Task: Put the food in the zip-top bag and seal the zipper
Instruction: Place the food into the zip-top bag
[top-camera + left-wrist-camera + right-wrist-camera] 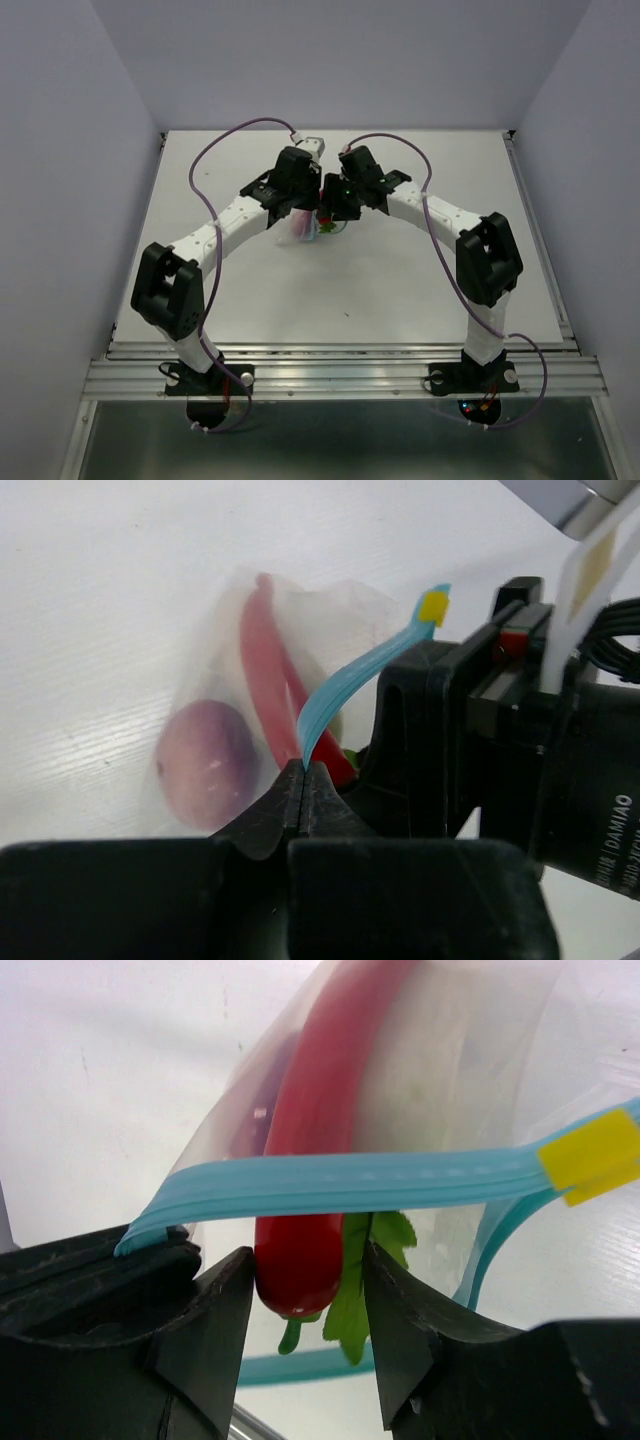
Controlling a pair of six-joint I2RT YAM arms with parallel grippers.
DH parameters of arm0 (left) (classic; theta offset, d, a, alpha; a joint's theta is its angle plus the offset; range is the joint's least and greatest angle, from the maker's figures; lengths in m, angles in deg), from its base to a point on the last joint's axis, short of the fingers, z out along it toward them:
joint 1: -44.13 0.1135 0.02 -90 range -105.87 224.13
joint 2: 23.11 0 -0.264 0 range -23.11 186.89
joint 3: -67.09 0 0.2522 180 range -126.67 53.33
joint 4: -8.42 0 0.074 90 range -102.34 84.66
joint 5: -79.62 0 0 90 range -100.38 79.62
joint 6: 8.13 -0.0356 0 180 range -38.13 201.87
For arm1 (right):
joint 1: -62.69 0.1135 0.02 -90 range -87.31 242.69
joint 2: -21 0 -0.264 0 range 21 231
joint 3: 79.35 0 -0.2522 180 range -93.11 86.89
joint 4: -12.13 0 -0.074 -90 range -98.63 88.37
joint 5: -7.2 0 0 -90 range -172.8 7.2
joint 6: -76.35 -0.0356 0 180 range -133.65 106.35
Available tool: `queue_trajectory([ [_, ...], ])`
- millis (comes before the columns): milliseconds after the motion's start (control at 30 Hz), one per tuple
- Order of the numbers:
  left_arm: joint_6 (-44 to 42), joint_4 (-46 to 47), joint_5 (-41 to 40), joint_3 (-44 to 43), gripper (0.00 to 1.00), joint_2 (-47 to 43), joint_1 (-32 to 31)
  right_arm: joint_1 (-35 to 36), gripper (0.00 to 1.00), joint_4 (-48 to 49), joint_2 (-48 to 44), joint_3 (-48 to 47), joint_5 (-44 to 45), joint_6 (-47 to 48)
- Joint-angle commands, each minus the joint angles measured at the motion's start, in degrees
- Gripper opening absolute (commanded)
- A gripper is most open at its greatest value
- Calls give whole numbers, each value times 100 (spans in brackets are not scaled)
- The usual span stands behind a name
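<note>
The clear zip-top bag (205,630) is held up over the white table, mid-table in the top view (303,231). Inside it are the purplish-pink ball (205,762) and most of the red chili (262,665). My left gripper (303,768) is shut on one end of the light-blue zipper (350,680). My right gripper (307,1252) is at the bag's open mouth, open around the chili's end (300,1260) and a green leaf (352,1300). The zipper strip (350,1182) runs just above its fingers. The white vegetable's body is not clearly visible.
A yellow tab (595,1155) marks the zipper's far end and also shows in the left wrist view (433,606). The two grippers (300,212) (333,212) are close together over the bag. The white table (400,290) has raised walls behind and at the sides.
</note>
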Motion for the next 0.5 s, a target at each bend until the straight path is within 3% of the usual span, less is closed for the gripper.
queue_trajectory([
  [0, 158, 90, 14, -390, 0, 46, -63, -4, 63, 336, -315, 51, 48, -16],
  [100, 228, 63, -22, -478, 0, 108, -54, -4, 72, 345, -508, 174, 153, 37],
  [467, 422, -77, -84, -759, 0, 301, -36, -4, 73, 564, -1413, 561, 451, 204],
])
